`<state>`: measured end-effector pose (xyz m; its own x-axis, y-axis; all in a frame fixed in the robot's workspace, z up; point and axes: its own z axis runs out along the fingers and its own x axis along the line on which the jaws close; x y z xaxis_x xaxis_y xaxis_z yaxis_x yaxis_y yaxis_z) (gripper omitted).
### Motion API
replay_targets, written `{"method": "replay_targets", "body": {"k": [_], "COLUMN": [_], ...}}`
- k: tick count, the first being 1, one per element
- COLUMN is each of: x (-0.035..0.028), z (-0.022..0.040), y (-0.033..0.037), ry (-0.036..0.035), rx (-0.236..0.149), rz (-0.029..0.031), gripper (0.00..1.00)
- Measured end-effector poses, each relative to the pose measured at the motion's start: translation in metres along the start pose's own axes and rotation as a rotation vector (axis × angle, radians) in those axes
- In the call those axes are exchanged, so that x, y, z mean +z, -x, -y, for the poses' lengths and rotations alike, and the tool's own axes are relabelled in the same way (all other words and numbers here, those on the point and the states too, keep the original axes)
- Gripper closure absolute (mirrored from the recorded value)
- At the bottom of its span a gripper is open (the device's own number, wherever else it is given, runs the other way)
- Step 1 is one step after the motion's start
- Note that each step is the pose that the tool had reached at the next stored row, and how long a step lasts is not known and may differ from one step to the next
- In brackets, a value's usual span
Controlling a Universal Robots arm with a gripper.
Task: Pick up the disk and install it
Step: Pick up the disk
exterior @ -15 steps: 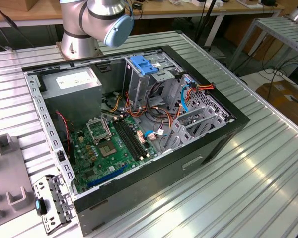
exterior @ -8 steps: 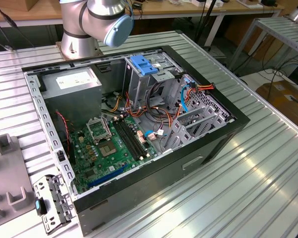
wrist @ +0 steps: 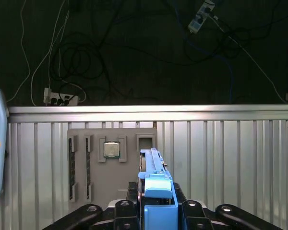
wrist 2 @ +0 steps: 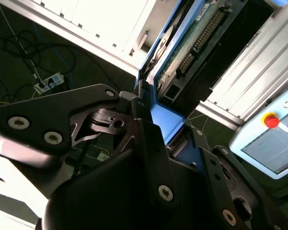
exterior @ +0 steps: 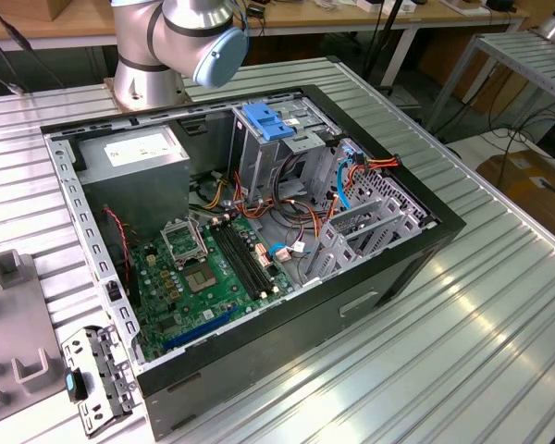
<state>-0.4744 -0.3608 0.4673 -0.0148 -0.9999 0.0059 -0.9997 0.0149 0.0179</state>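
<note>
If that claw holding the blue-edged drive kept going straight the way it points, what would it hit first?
Probably the grey tray on the ribbed table: in the first wrist view the disk held by the gripper aims at it, next to the chip. Depth is unclear.

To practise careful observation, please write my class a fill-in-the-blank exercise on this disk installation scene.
1. In the first wrist view, the tool is ____ on the disk.
2. The plastic rails along the disk's edges are coloured ____.
3. In the exterior view, the motherboard inside the computer case is coloured ____.

Missing words: shut; blue; green.
</note>
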Motion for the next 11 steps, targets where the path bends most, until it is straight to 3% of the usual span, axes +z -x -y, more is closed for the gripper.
{"method": "replay_targets", "body": {"k": [11], "x": [-0.0080], "z": [-0.0001], "y": [0.0000], "ry": [0.0000], "rx": [0.000], "rz": [-0.0001], "gripper": [0.63]}}
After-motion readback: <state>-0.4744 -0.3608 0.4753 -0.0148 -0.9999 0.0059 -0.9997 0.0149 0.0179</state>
